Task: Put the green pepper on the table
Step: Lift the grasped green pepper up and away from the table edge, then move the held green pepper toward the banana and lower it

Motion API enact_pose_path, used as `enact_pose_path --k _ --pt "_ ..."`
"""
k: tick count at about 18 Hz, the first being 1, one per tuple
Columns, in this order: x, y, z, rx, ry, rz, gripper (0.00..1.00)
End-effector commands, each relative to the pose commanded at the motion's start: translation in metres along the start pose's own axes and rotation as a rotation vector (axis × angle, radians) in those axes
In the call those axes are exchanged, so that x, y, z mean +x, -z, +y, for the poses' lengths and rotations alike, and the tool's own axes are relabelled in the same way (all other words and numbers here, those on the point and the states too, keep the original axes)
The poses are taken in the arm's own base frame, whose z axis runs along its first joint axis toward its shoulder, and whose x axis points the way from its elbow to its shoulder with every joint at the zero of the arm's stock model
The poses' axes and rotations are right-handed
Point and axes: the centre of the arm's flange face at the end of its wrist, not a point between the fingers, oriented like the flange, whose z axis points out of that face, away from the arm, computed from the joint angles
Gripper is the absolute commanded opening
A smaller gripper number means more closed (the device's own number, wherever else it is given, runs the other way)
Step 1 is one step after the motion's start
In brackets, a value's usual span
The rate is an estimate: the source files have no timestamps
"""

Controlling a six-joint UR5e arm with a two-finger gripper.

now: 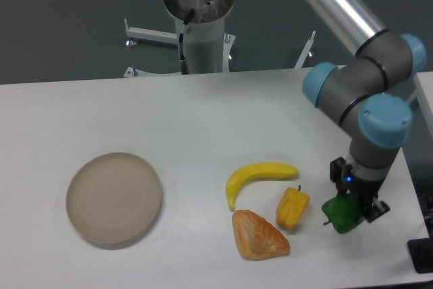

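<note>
One worry from my seat: gripper (353,209) has its jaws clamped on the green pepper (342,213), well above the table (203,120) right of the yellow pepper (292,208). Lumpy thing might roll off the near edge once I release it.

View: one fixed camera, high, opposite the arm's base.
Facing: down across the counter (203,113).
Range: mid-distance, most of the counter visible.
Tool (352,211): lower right of frame.
</note>
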Motion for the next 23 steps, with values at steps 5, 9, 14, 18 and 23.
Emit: enact_pose_path --k 5,9,14,18,23 --pt "0.045 0.005 0.019 0.006 -0.061 0.053 0.14" --pt "0.083 0.007 0.046 0.012 -0.087 0.087 0.14" --pt "0.118 -0.022 0.062 0.048 -0.098 0.127 0.15" --pt "0.125 -0.028 0.067 0.095 -0.074 0.109 0.15" --pt "0.133 -0.031 0.07 0.109 0.009 0.135 0.15"
